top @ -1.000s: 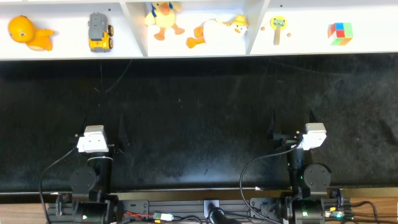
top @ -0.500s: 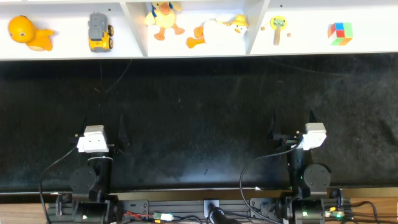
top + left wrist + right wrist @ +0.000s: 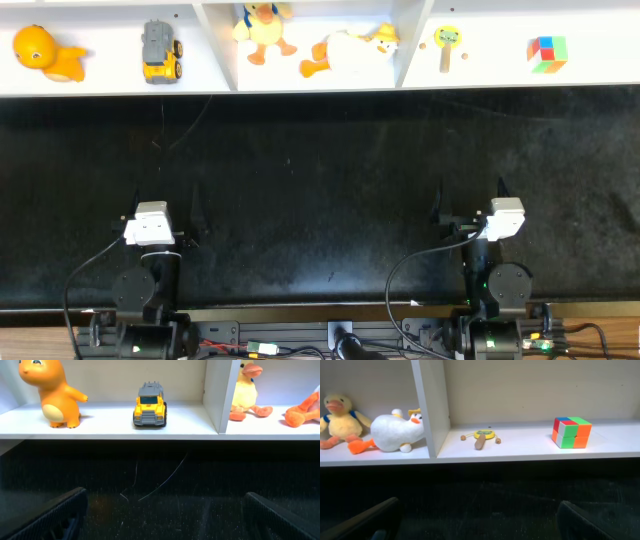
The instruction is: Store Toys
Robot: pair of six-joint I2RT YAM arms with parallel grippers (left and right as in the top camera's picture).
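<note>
Nothing has changed over the last second: both arms stay parked near their bases. Left gripper (image 3: 165, 512) and right gripper (image 3: 477, 515) are spread wide, empty.

All toys sit on the shelf (image 3: 110, 88), so storing looks done.

Count, six toys, one of each:
- orange figure (image 3: 45, 52)
- truck (image 3: 160, 52)
- yellow duck (image 3: 262, 30)
- white duck (image 3: 345, 50)
- what is probably a wooden rattle (image 3: 446, 42)
- colour cube (image 3: 546, 53)

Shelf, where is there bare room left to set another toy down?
Widest gap: right compartment, between the rattle and the cube. The left compartment has room between the orange figure and the truck. The middle compartment is crowded: the yellow duck and the white duck lie close together.
</note>
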